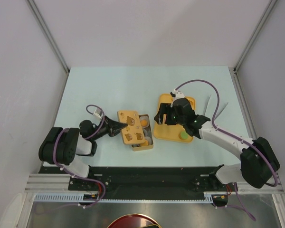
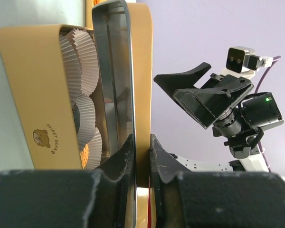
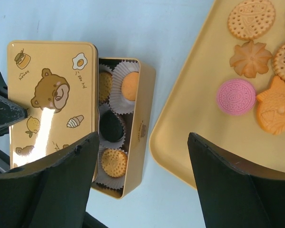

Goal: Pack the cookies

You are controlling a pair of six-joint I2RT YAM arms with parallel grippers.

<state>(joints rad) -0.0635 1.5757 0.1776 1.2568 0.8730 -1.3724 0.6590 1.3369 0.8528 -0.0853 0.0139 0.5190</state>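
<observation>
On the tabletop [image 1: 109, 85]: two claws, the left claw [image 2: 141, 142] and the right claw [image 3: 142, 142], one open tin [image 3: 140, 128], one bear-printed lid [image 3: 52, 95], one orange tray [image 3: 190, 109], four white paper cups [image 3: 118, 97] showing, four cookies [image 3: 130, 85] visible in the tin and at least six on the tray.

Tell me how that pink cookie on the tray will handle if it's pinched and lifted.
The pink cookie looks thin and flat, so probably light and stiff, though brittle under a hard squeeze. Lying flat on the smooth tray, it may slide rather than roll if nudged.
</observation>
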